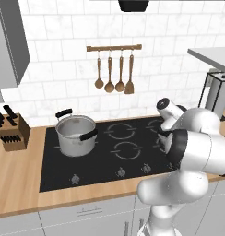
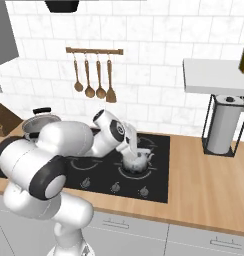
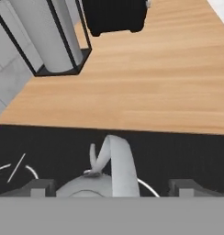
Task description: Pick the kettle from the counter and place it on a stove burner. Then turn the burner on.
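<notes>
The small silver kettle stands upright on the front right stove burner of the black cooktop. My gripper hangs right over it, open. In the hand view the kettle's arched handle rises between my two fingertips, which stand wide apart and clear of it. The burner's grey ring curves out from under the kettle. Beyond the cooktop lies the wooden counter. In the left base view my own arm hides the kettle.
A large steel pot with black handles sits on the left burners. Burner knobs line the cooktop's front edge. A paper-towel holder stands on the counter to the right, under a shelf. A knife block is far left.
</notes>
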### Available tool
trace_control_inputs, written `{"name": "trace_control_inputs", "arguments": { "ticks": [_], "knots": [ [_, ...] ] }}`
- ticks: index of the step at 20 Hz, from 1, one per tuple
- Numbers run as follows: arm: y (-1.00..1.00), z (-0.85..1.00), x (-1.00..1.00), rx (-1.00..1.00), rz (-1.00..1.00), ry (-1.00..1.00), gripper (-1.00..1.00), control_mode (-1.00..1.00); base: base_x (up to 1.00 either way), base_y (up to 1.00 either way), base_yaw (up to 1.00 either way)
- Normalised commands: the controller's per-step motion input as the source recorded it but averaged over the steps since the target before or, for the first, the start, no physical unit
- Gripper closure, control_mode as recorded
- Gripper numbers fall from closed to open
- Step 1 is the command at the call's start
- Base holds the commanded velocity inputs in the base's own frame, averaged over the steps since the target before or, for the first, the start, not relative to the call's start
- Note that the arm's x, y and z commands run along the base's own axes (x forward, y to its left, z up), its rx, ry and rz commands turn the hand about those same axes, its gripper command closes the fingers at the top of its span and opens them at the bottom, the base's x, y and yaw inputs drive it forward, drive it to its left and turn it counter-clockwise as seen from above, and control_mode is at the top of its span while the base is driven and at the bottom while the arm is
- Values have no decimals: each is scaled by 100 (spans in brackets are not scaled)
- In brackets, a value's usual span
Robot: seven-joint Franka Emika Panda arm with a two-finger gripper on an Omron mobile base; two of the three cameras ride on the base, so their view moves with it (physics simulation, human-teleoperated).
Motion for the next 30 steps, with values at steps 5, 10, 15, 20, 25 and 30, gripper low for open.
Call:
{"name": "trace_control_inputs", "arguments": {
  "ticks": [5,10,15,20,25,30],
  "knots": [
    [-30,74,-63,8,0,-1,-100,-100,0,0,0],
    [-81,57,-100,12,1,11,-100,-100,0,0,0],
    [-46,12,-88,3,31,30,-100,-100,0,0,0],
    [0,-12,-22,1,79,28,-100,-100,0,0,0],
    [16,-69,19,11,80,23,-100,-100,0,0,0],
    [1,-51,24,25,70,19,-100,-100,0,0,0]
  ]
}}
